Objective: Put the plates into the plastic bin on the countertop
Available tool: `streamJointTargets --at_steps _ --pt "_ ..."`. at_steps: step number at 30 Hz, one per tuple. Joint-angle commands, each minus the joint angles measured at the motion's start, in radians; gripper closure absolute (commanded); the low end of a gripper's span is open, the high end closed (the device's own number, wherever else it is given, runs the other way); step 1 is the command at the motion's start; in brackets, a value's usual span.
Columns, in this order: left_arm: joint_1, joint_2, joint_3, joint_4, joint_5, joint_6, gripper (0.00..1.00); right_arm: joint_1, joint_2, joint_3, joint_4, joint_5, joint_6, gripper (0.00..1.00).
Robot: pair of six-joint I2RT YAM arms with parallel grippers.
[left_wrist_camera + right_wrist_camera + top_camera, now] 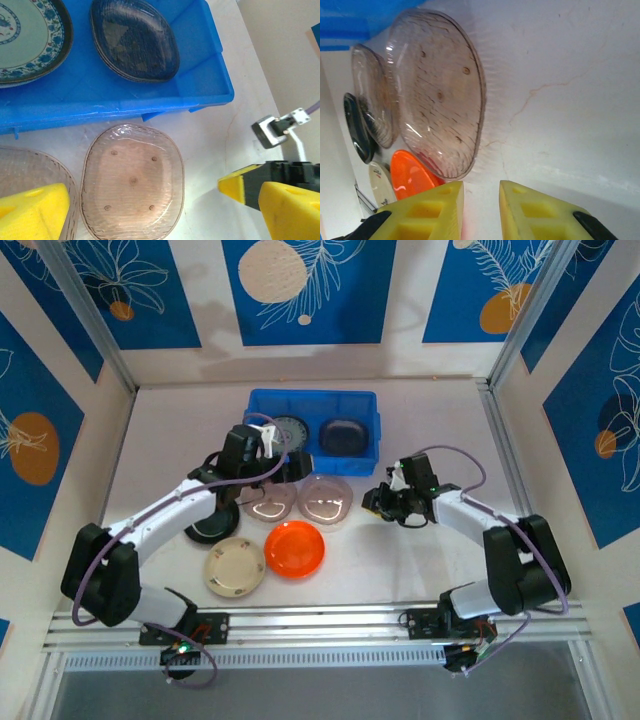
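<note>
The blue plastic bin [366,430] [200,60] at the back of the white countertop [430,570] holds a teal-patterned plate [288,432] [25,40] and stacked smoky-grey plates [341,435] [135,42]. In front of it lie two translucent plates [327,501] [268,502], a black plate [208,528], a cream plate [235,567] and an orange plate [295,548]. My left gripper [280,468] [150,215] hangs wide open above a translucent plate [132,180]. My right gripper [372,502] [481,187] sits low beside the right translucent plate [437,92], jaws narrowly apart, with nothing between them.
White walls with blue panels enclose the countertop, and an aluminium rail [320,625] runs along the near edge. Bare surface lies right of the plates. The tip of the right gripper [235,184] shows close to my left gripper's right finger [292,212].
</note>
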Motion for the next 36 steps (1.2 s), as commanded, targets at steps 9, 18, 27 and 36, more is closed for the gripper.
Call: streamJointTargets --at_steps 9,18,27,36 --pt "-0.006 0.037 -0.017 0.066 0.033 -0.030 0.03 0.042 0.165 0.091 0.096 -0.053 0.006 0.73" --pt "-0.005 0.034 -0.018 0.067 0.024 -0.022 0.03 0.060 0.259 0.142 0.091 -0.066 0.007 0.73" --pt "0.002 0.052 -0.020 0.073 0.035 -0.018 0.04 0.072 0.315 0.165 0.080 -0.063 0.013 0.73" --pt "0.007 0.052 -0.019 0.073 0.031 -0.008 0.05 0.073 0.353 0.180 0.067 -0.064 0.019 0.78"
